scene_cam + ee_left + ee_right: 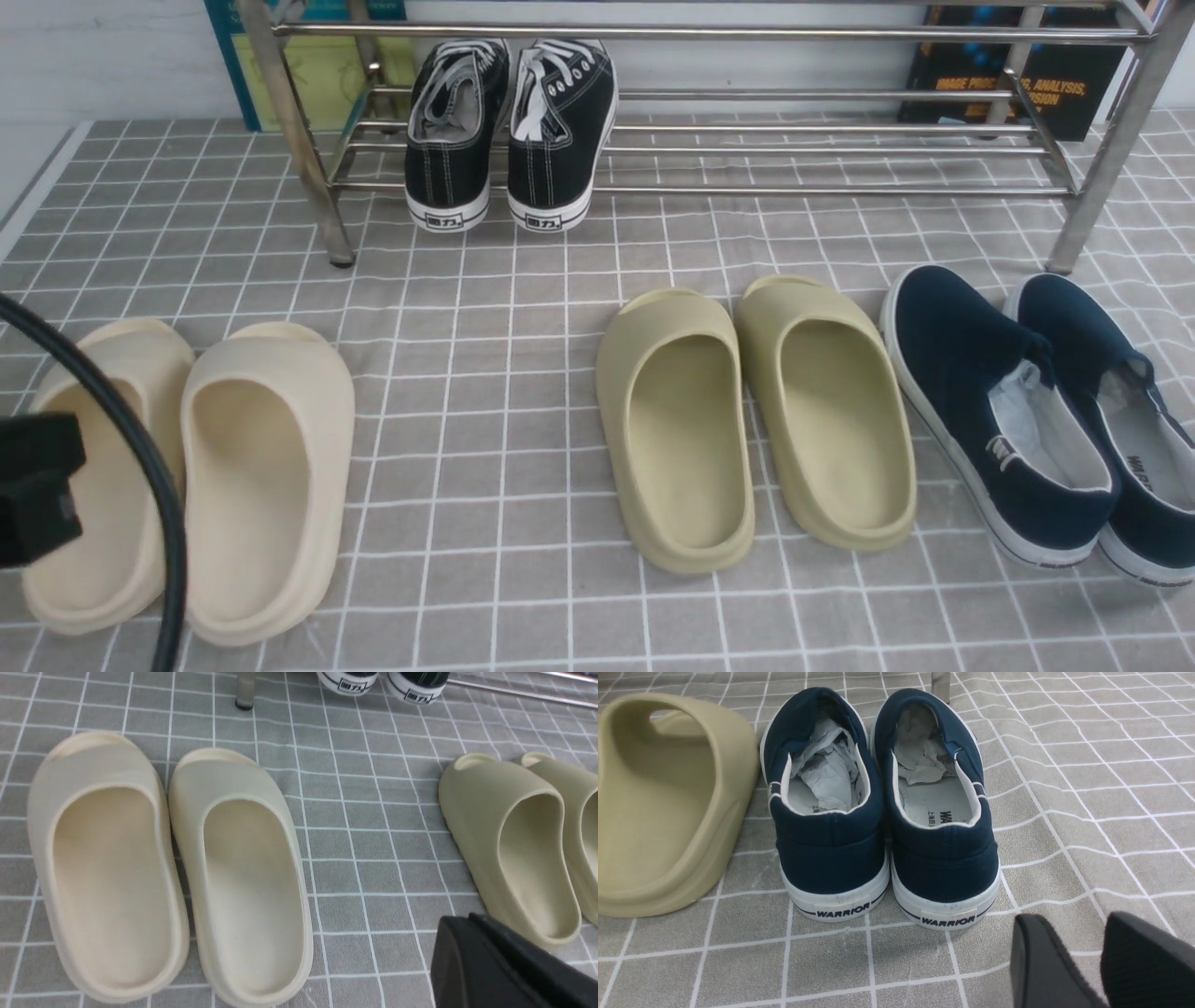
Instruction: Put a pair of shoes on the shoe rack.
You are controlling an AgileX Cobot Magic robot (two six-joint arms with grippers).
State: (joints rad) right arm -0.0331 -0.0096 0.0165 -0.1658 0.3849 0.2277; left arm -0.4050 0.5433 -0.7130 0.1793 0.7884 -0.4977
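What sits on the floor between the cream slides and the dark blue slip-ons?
The olive slides, side by side on the checked cloth, as the front view shows.

- We count two black canvas sneakers (pixel 509 131), one pair.
- We count one shoe rack (pixel 709 140) of silver tubes.
- We count two beige foam slides (pixel 187 476).
- We count two olive foam slides (pixel 756 411).
- We count two navy slip-ons (pixel 1046 411).
- We count two books (pixel 1018 84) behind the rack.
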